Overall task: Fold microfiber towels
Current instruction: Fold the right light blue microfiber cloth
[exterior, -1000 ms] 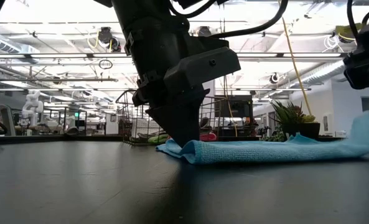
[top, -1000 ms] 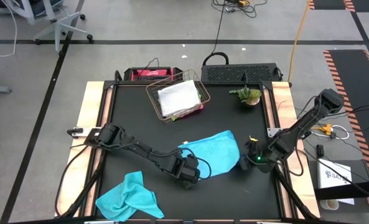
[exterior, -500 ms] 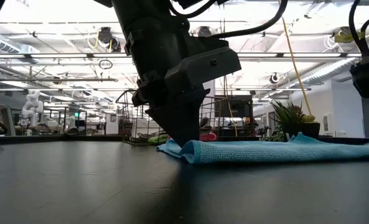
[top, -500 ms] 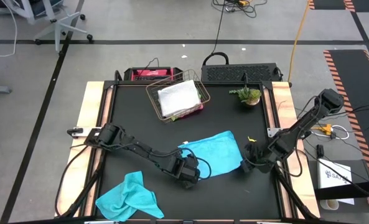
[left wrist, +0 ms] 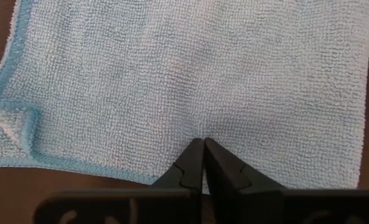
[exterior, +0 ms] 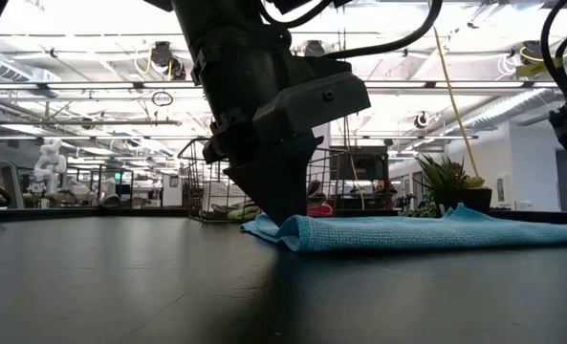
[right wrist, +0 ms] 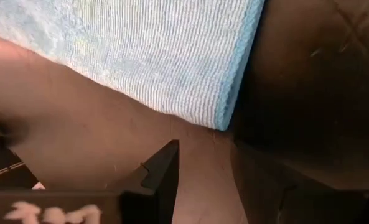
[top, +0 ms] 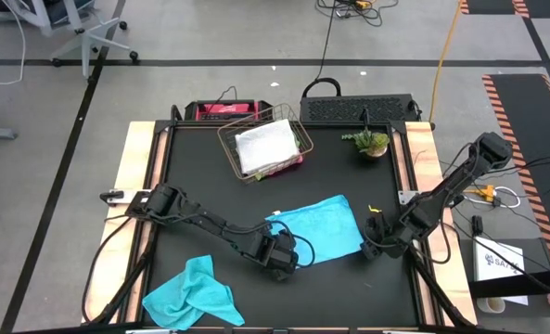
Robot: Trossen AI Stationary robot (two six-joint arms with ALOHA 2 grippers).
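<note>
A turquoise towel (top: 316, 227) lies flat on the black table, its long sides running left to right. My left gripper (top: 281, 257) stands shut at the towel's near left part, pointing steeply down. One towel corner (left wrist: 13, 127) is turned over on itself. My right gripper (top: 372, 243) stands open just off the towel's right edge (right wrist: 234, 93), with only bare table between its fingers. A second turquoise towel (top: 193, 295) lies crumpled at the near left. A light towel (top: 263, 146) sits on top in the wire basket. My left gripper has its shut fingertips (left wrist: 204, 146) on the towel's top face, a little in from the near edge (left wrist: 109, 169). The fingers come steeply from above. A small pucker of cloth (left wrist: 204, 134) shows at the tips; how many layers are pinched is hidden. The towel lies on the table.
The copper wire basket (top: 293, 125) stands at the far middle, with pink and green cloth under the light towel. A small potted plant (top: 369, 141) stands at the far right. Bare black table lies between the two turquoise towels and along the left side.
My right gripper has opened and let go of the towel's right end. That end, held up off the table a second ago, has dropped flat. The right gripper has tipped and drawn slightly away toward the table's right edge.
</note>
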